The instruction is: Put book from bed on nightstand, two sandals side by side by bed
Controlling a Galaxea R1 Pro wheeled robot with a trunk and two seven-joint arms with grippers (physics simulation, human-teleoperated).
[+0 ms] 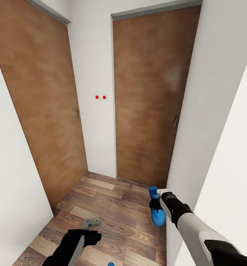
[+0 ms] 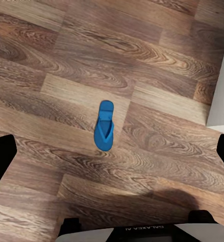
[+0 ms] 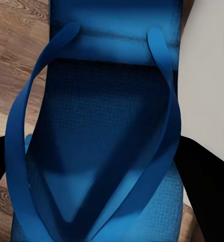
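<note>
My right gripper (image 1: 155,204) is shut on a blue sandal (image 1: 157,216), held above the floor close to the white wall corner on the right. Seen close in the right wrist view, the sandal (image 3: 106,126) shows its straps and sole between the dark fingers. A second blue sandal (image 2: 104,126) lies flat on the wooden floor under my left gripper (image 1: 91,223), which is open with nothing between its fingers. A sliver of that sandal (image 1: 110,263) shows at the bottom edge of the head view. The book, the bed and the nightstand are out of view.
I face a narrow hallway with a wooden floor (image 1: 112,210). A brown door (image 1: 38,103) stands on the left and another brown door (image 1: 149,96) straight ahead. White walls (image 1: 219,111) close in on both sides.
</note>
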